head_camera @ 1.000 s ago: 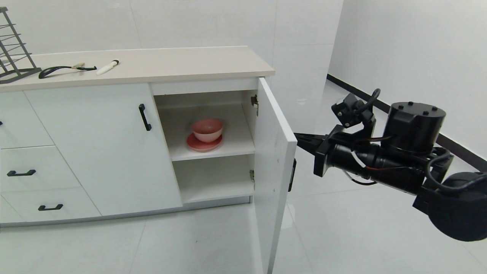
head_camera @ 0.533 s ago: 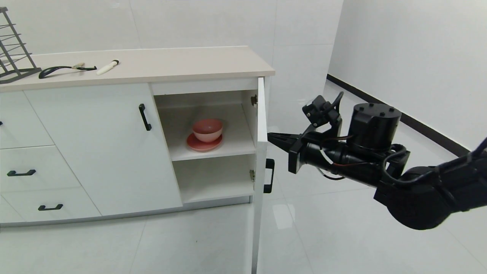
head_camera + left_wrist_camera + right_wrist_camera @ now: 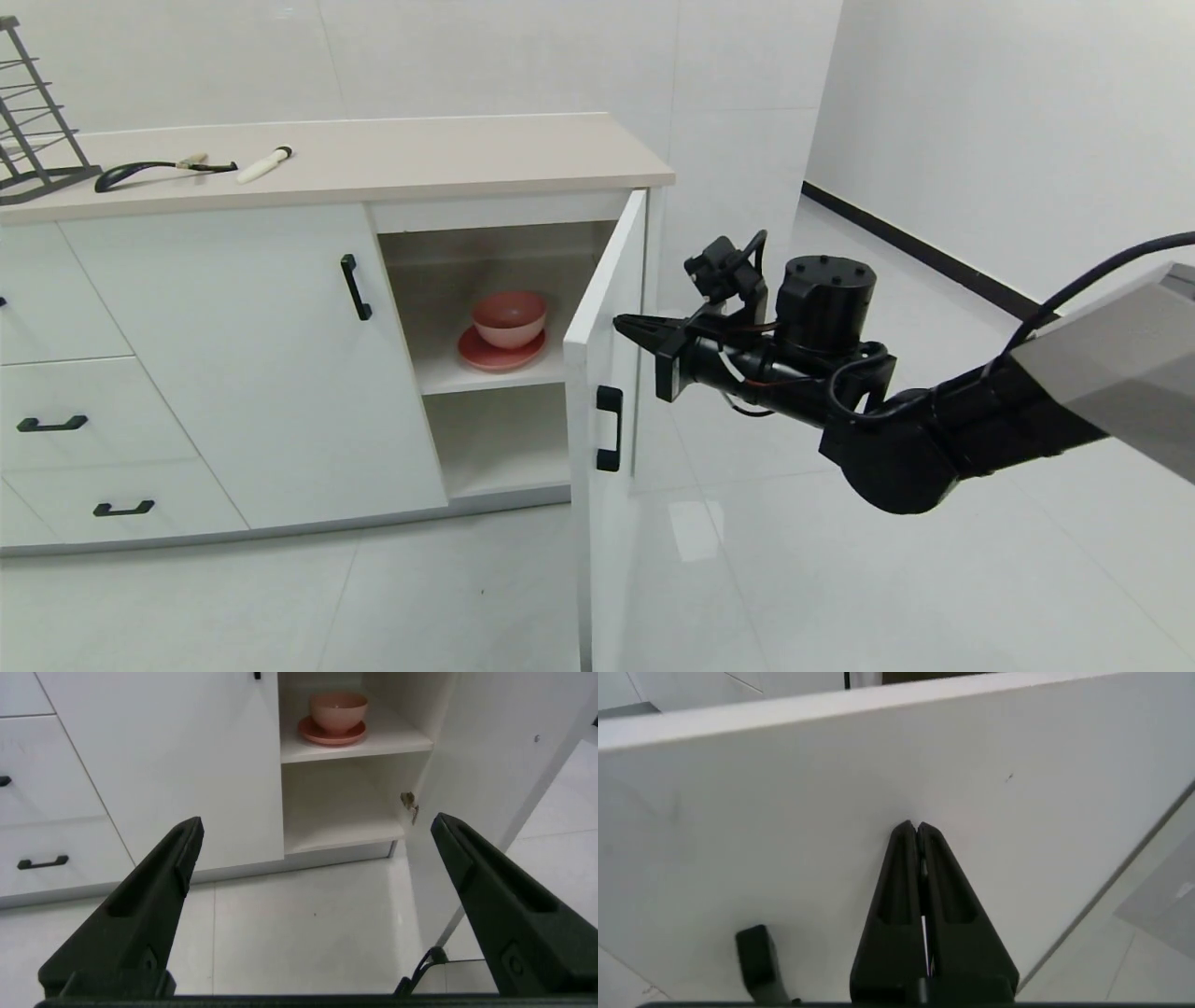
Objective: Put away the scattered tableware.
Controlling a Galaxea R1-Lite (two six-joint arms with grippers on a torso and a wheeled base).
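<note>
Right jaws, clenched, touch the half-shut door (image 3: 602,280), left jaws gape — bowl (image 3: 509,319) and plate (image 3: 501,356) sit inside beyond, but spoon (image 3: 140,171) and white tool (image 3: 263,164) wait on the bench (image 3: 420,159).

So the upper cabinet shelf (image 3: 439,375), just past the right gripper (image 3: 621,324) on its left, has a pink plate (image 3: 499,360) sitting on it with a bowl (image 3: 509,317) on top. The countertop (image 3: 420,159) is higher up, carrying a black ladle (image 3: 131,173), a white-handled utensil (image 3: 264,165) and, farthest from the gripper, a wire rack (image 3: 37,121).
</note>
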